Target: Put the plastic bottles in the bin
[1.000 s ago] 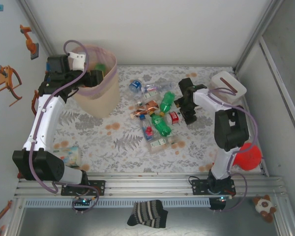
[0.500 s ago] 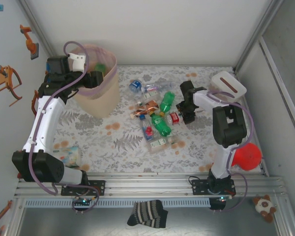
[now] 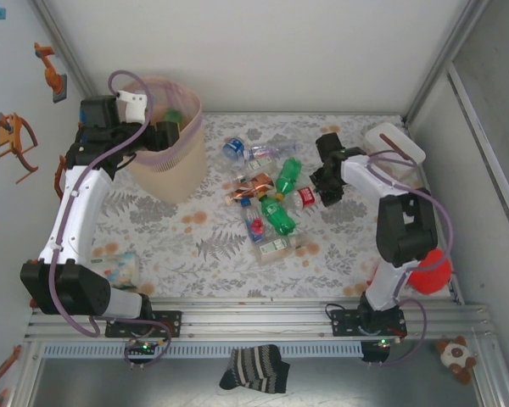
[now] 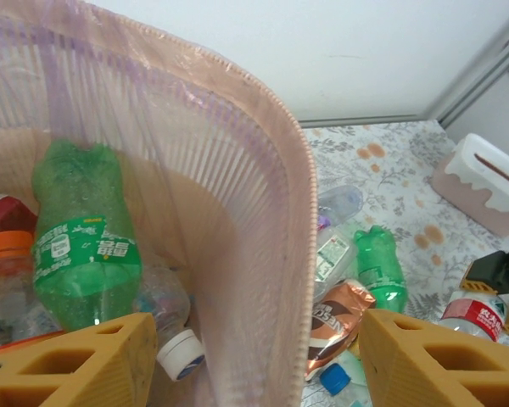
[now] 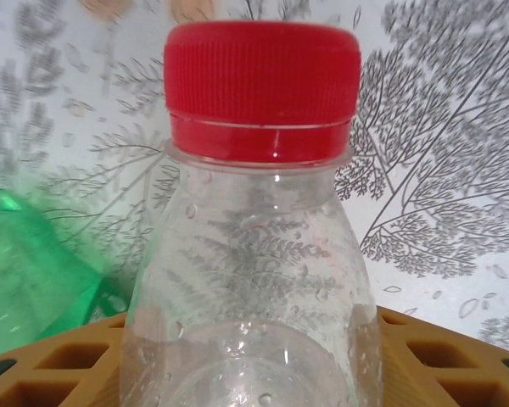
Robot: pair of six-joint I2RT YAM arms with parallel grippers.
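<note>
The pale pink bin (image 3: pixel 168 174) stands at the back left. My left gripper (image 3: pixel 165 132) hangs open over its rim (image 4: pixel 299 254), one yellow finger (image 4: pixel 76 365) inside the bin and the other (image 4: pixel 441 356) outside. A green bottle (image 4: pixel 85 246) and other bottles lie in the bin. My right gripper (image 5: pixel 254 360) is closing on a clear bottle with a red cap (image 5: pixel 261 80), which sits low over the cloth (image 3: pixel 304 197). More plastic bottles lie in a pile on the table: two green ones (image 3: pixel 288 174) (image 3: pixel 278 214), a blue-capped one (image 3: pixel 233 148) and a flat clear one (image 3: pixel 271 246).
A copper coffee pouch (image 3: pixel 250 186) lies among the bottles. A white box with a slot (image 3: pixel 394 144) stands at the back right. A red round object (image 3: pixel 430 270) lies beside the right arm. A crumpled pale item (image 3: pixel 120 267) lies near the left base.
My right gripper is closing from wide open onto the red-capped bottle and has shifted slightly back and right with it. The left arm has stayed over the bin.
</note>
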